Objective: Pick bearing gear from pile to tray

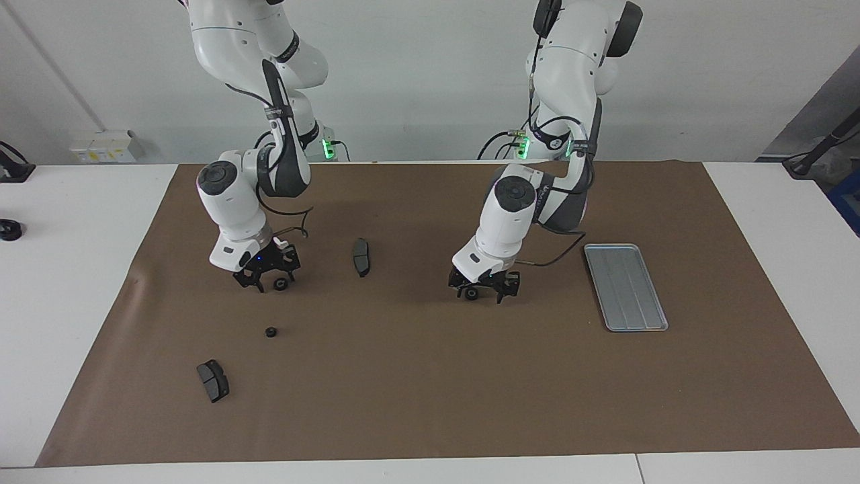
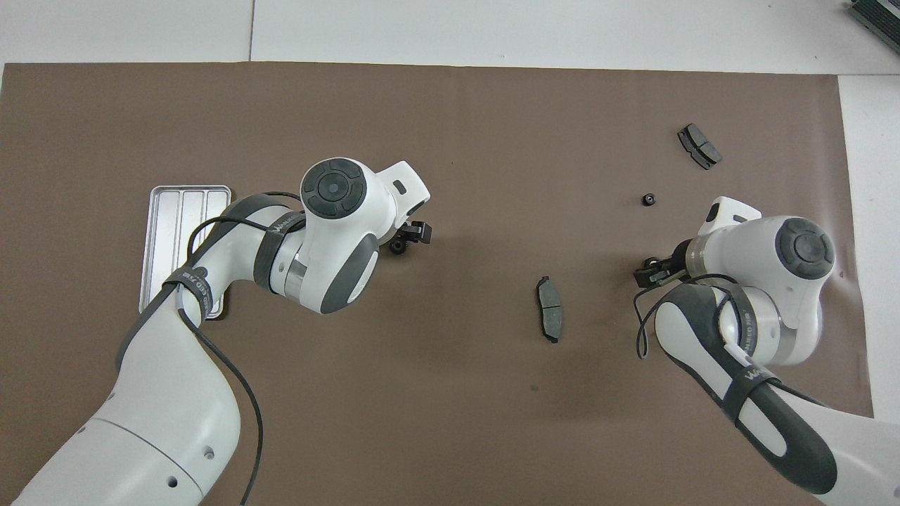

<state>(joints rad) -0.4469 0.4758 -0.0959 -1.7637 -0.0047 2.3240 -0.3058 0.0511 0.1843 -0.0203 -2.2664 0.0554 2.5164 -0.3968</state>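
One small black bearing gear (image 1: 472, 294) lies on the brown mat mid-table. My left gripper (image 1: 481, 293) is down at the mat with open fingers on either side of it; in the overhead view the gear (image 2: 399, 247) peeks out under the gripper (image 2: 413, 236). Another gear (image 1: 281, 285) lies toward the right arm's end, and my right gripper (image 1: 269, 279) stands low around it, fingers still apart; from above the right gripper (image 2: 650, 271) covers that gear. A third gear (image 1: 271, 332) lies loose, farther from the robots. The silver tray (image 1: 625, 287) sits at the left arm's end.
A dark brake pad (image 1: 361, 257) lies between the two grippers. A second pad (image 1: 212, 380) lies beside the loose gear, farther from the robots. The brown mat (image 1: 430, 390) covers most of the white table.
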